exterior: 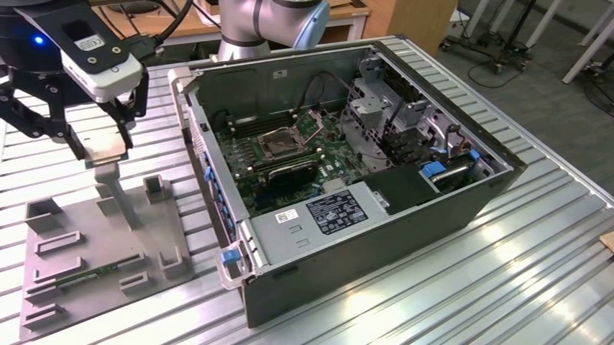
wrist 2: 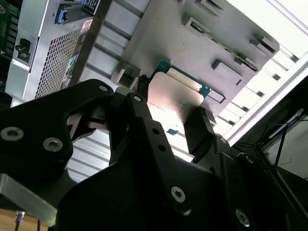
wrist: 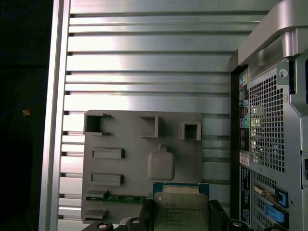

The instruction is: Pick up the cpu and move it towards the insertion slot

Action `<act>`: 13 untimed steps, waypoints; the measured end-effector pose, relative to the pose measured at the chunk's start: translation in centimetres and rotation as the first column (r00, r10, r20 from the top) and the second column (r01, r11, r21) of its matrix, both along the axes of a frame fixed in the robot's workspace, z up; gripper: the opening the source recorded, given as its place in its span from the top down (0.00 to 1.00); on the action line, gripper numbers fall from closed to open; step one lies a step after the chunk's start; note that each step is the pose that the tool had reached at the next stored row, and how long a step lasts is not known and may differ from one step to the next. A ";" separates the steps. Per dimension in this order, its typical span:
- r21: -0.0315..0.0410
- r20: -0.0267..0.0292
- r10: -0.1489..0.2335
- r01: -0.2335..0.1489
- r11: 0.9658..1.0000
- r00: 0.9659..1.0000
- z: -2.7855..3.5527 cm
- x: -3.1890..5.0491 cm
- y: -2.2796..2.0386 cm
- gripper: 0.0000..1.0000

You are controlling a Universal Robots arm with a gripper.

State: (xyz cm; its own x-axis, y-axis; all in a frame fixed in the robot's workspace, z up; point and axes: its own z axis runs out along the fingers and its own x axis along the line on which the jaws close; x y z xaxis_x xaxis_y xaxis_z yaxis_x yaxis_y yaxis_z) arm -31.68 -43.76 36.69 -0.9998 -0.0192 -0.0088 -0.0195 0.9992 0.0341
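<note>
The cpu [exterior: 103, 152], a flat square chip with a silvery top and a green edge, hangs in the air above the grey plastic tray [exterior: 91, 237]. My gripper [exterior: 102, 147] is shut on it, one dark finger on each side. In both wrist views the cpu [wrist 2: 175, 94] [wrist: 180, 207] sits clamped between the fingers [wrist 2: 199, 127], with the tray [wrist: 139, 144] below it. The insertion slot [exterior: 281, 144], a square socket with a dark centre and a metal frame, lies on the green motherboard inside the open computer case [exterior: 384, 215], toward the exterior view's right of the gripper.
A thin green memory stick [exterior: 91, 277] [wrist: 122, 198] lies in the tray. The tray has raised posts and pockets. The case's side wall [exterior: 206, 144] stands between the tray and the motherboard. Cables and a drive cage [exterior: 384, 108] crowd the case's far side. A ribbed metal table [exterior: 499, 287] carries everything.
</note>
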 end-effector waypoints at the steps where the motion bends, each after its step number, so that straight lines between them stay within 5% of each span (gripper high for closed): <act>1: 0.000 0.000 0.000 0.000 1.000 1.000 0.00 0.12 0.00 0.46; 13: 0.000 0.000 0.000 0.000 1.000 1.000 0.00 1.64 0.00 0.46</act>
